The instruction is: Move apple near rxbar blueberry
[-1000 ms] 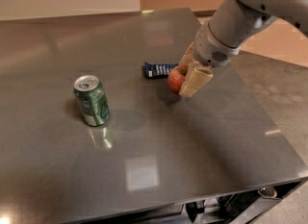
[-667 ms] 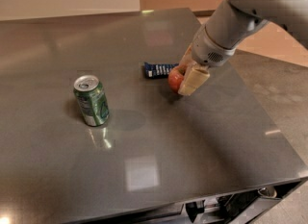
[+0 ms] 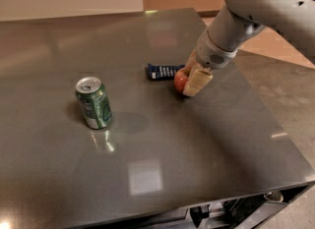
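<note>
arm: reaching down from upper right; gripper [image 3: 187,82]: low, releasing apple [image 3: 179,80]

I have one camera only. It looks down at a slant from above the near edge of the table [image 3: 162,139], facing the far side, fairly close. The arm [image 3: 236,26] enters top right; the gripper [image 3: 191,79] sits just right of centre.

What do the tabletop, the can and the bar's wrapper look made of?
Tabletop: dark polished stone or laminate; it mirrors lights. Can: painted metal, shiny silver lid. Wrapper: probably plastic film, thin and printed. The hand releases the apple beside the wrapper.
</note>
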Tool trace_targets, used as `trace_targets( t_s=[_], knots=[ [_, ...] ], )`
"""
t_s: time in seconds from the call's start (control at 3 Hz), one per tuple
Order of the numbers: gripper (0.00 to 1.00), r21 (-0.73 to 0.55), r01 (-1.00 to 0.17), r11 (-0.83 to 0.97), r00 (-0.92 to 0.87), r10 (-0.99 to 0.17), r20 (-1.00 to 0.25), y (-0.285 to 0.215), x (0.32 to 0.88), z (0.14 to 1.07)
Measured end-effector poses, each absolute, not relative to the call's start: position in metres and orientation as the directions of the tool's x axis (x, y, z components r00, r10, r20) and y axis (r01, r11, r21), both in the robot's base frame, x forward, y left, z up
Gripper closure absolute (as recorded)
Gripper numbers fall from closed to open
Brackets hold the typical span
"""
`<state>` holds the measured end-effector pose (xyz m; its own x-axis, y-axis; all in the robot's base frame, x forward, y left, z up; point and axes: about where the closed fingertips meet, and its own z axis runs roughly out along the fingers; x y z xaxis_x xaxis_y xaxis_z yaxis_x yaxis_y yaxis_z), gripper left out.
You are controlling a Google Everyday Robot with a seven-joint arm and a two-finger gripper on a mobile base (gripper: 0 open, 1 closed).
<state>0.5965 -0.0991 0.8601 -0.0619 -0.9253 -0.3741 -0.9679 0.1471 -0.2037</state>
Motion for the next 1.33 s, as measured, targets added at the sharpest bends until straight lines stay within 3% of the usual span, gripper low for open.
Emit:
trace_targets(
  t_s=[0.67,1.0,1.33],
  knots=[
    [0.15,-0.175,-0.973,0.154,-0.076,-0.919,-0.387,-0.1005,0.6079,0.8508],
    [0.00,-0.174,-0.973,0.152,-0.075,-0.920,-0.385,-0.0994,0.6075,0.8497],
    [0.00,-0.173,-0.973,0.152,-0.075,-0.920,-0.385,-0.0993,0.6075,0.8496]
  ],
)
